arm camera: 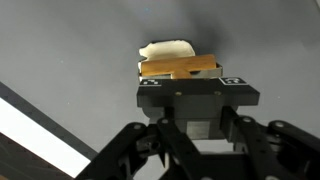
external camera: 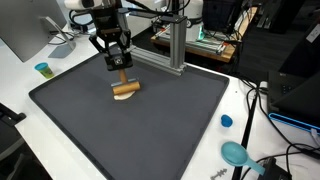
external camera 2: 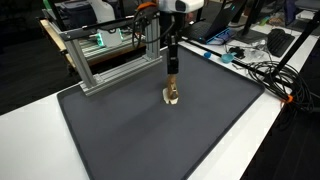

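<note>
Gripper [external camera: 116, 55] sits upper left of centre in an exterior view, pointing straight down over a dark mat [external camera: 150, 135]. We note its fingers drawn narrow, their tips meeting a brown wooden piece [external camera: 128, 86]. That piece lies on a pale cream lump [external camera: 123, 95], which rests on the mat's upper left part. An aluminium frame [external camera: 176, 48] stands behind, at the mat's top edge. On the white table [external camera: 250, 110] to the right we see a small blue disc [external camera: 226, 121] and, in the lower right, a teal object [external camera: 235, 153]; a small teal cup [external camera: 42, 69] stands at the left edge. In an exterior view from the opposite side, the gripper [external camera 2: 172, 76] hangs upright just above frame centre, slim and closed in outline. The wooden piece [external camera 2: 171, 90] and cream lump [external camera 2: 173, 100] are directly under it on the mat [external camera 2: 150, 140]. The frame [external camera 2: 105, 55] is at upper left and cables [external camera 2: 262, 72] trail at right. In the wrist view, the gripper [arm camera: 190, 86] fills the lower half. The wooden piece [arm camera: 180, 68] lies crosswise beyond the fingertips, apparently clamped by its handle, and the cream lump [arm camera: 165, 48] shows just beyond it, against the grey mat [arm camera: 60, 50].
</note>
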`<state>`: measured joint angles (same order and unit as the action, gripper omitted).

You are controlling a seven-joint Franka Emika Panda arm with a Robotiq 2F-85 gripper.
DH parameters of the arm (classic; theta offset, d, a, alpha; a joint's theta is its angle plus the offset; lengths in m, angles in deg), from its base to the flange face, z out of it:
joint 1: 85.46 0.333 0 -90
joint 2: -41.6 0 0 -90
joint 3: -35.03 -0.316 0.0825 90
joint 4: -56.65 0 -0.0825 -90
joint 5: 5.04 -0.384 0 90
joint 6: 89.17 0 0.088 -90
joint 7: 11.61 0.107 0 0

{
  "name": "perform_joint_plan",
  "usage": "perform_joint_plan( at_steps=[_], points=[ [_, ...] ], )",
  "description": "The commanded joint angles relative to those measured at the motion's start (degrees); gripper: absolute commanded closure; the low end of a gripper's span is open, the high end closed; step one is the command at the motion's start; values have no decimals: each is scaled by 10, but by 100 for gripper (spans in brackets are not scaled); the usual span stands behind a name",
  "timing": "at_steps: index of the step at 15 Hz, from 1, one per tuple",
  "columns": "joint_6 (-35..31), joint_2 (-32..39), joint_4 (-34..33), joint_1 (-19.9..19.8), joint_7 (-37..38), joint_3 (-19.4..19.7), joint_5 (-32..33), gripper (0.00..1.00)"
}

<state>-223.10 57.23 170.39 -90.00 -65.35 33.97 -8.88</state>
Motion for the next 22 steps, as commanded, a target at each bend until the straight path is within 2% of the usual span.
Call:
perform_joint_plan(
  at_steps=[1, 10, 16, 18, 22],
  points=[
    [-18, 2, 17, 8, 34, 4, 46, 79],
    [6, 13, 16, 24, 76, 14, 168, 79],
    [39, 22, 3, 24, 109, 20, 225, 79],
    [55, 23, -10, 14, 108, 21, 210, 79],
    [108, -6, -62, -26, 80, 18, 117, 79]
  ],
)
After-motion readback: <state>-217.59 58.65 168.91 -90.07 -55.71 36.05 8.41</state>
